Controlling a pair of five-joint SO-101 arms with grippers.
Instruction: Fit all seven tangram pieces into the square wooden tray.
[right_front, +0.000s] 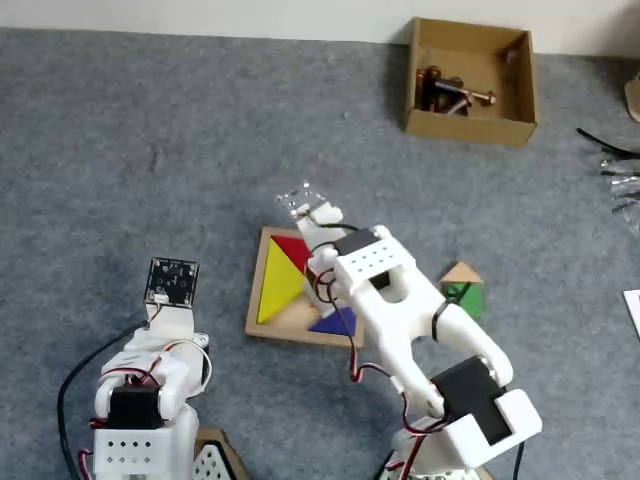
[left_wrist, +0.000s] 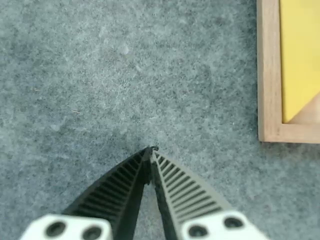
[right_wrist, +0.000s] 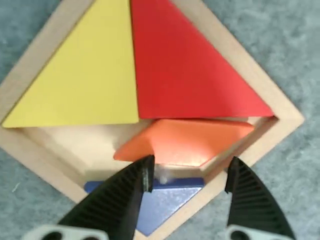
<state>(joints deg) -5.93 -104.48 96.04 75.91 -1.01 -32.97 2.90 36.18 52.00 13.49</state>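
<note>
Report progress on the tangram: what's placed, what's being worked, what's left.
Done: the yellow triangle, red triangle and blue triangle lie in the tray. In hand: the right gripper hangs open over the orange parallelogram, also inside; the left gripper is shut over the carpet. Remaining: the green piece and tan triangle sit outside the tray.

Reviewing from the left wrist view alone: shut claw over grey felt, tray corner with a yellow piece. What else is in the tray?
Observer: A red triangle, an orange parallelogram and a blue piece also lie in the tray.
Operator: Where is the right claw?
Observer: The right claw hangs open over the orange parallelogram.
Operator: Any pieces outside?
Observer: A green piece and a tan piece sit right of the tray in the high view.
</note>
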